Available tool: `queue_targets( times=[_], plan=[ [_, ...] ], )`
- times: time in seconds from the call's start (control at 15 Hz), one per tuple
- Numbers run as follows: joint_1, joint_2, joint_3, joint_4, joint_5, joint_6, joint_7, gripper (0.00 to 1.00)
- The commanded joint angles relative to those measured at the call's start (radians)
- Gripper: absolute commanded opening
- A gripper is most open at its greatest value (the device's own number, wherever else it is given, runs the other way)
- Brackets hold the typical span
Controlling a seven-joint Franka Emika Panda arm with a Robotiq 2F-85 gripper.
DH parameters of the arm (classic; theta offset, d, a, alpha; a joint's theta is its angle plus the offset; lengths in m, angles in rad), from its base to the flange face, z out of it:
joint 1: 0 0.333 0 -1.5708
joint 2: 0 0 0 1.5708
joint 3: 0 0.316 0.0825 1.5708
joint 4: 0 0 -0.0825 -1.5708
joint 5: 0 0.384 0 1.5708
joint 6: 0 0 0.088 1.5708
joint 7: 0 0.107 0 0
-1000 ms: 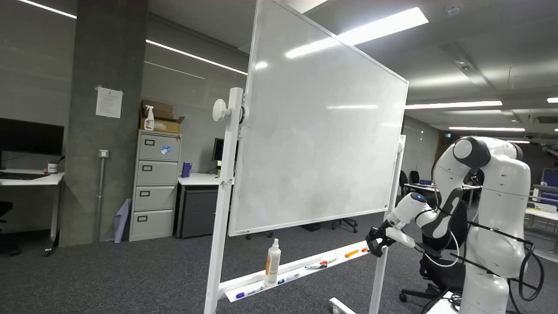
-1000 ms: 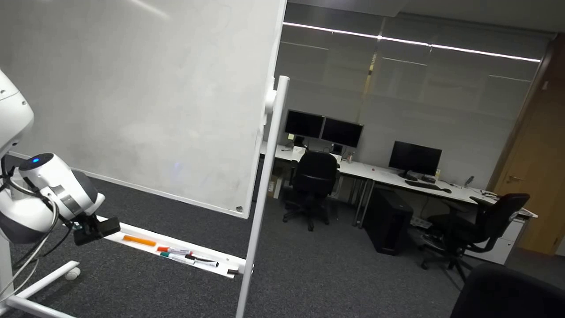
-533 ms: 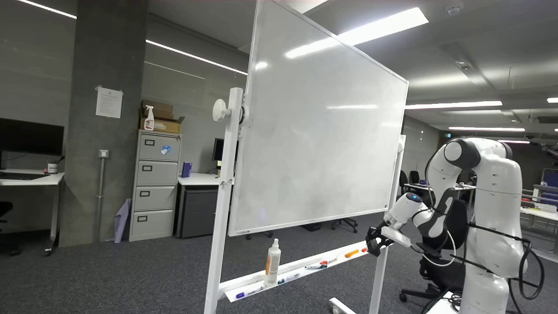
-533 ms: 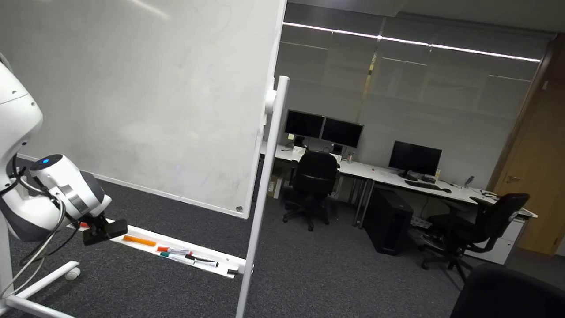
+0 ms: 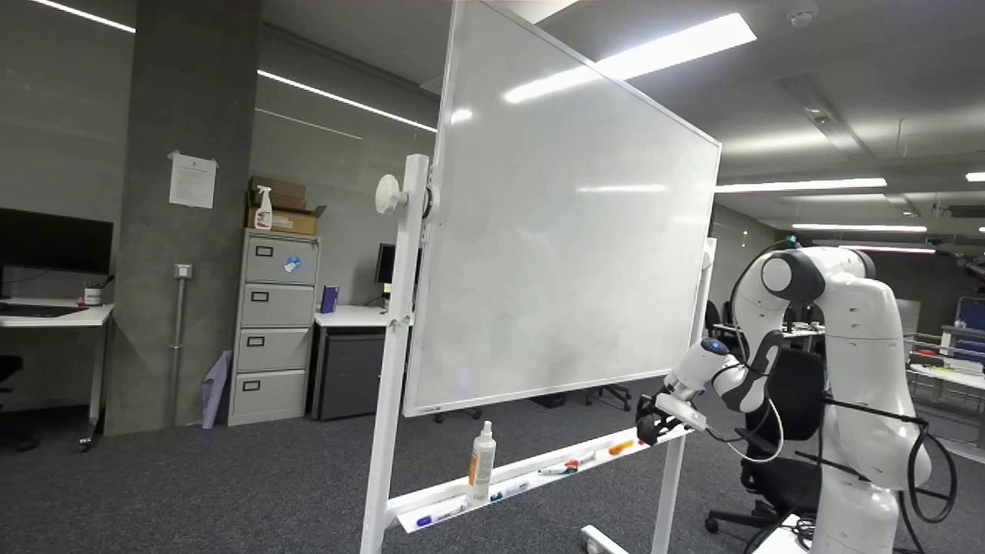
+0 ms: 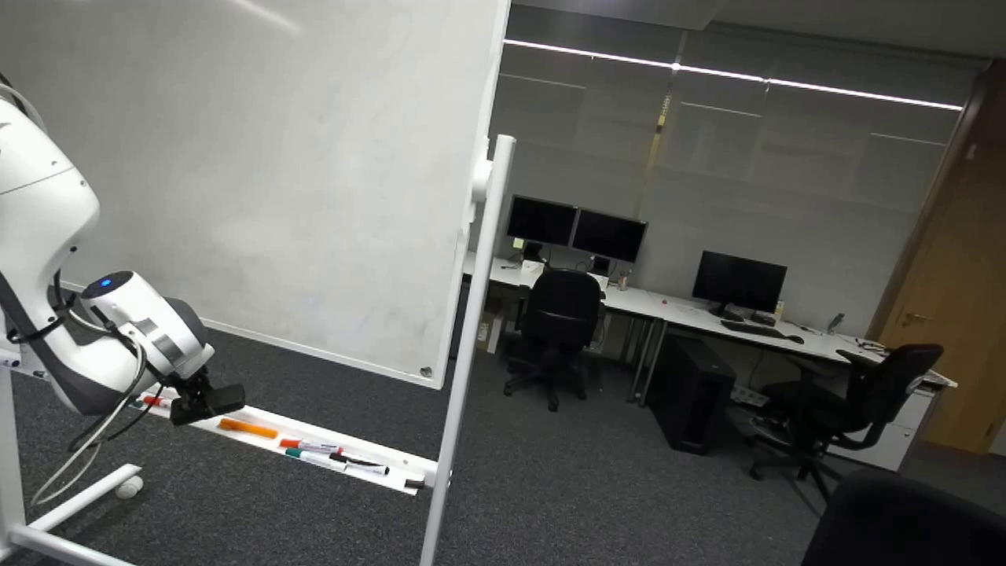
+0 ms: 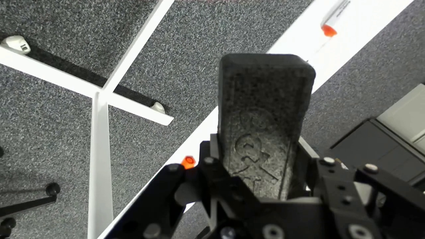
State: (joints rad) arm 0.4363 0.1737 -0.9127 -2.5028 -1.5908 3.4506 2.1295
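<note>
The gripper (image 7: 258, 156) has its jaws closed on one dark eraser-like block (image 7: 265, 89), near the pen tray (image 6: 361, 446); I cannot tell whether block and tray touch. In an exterior view, the tray's near part bears one orange marker (image 6: 248, 428), one red-capped marker (image 6: 314, 447), one green-capped marker (image 6: 316, 460) and one black-and-white marker (image 6: 365, 465). One spray bottle (image 5: 482, 465) stands upright on the tray, and one whiteboard (image 5: 569, 223) rises above it.
</note>
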Motion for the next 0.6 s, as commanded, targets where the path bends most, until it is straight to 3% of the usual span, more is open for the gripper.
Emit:
queue_targets(
  times=[0.0, 0.27, 0.53],
  plan=[
    [-0.047, 0.010, 0.093, 0.047, 0.036, 0.002, 0.101, 0.30],
    [-0.133, 0.040, 0.219, 0.057, 0.090, 0.012, 0.231, 0.30],
    [-0.227, 0.071, 0.298, 0.064, 0.102, 0.014, 0.327, 0.30]
  ],
)
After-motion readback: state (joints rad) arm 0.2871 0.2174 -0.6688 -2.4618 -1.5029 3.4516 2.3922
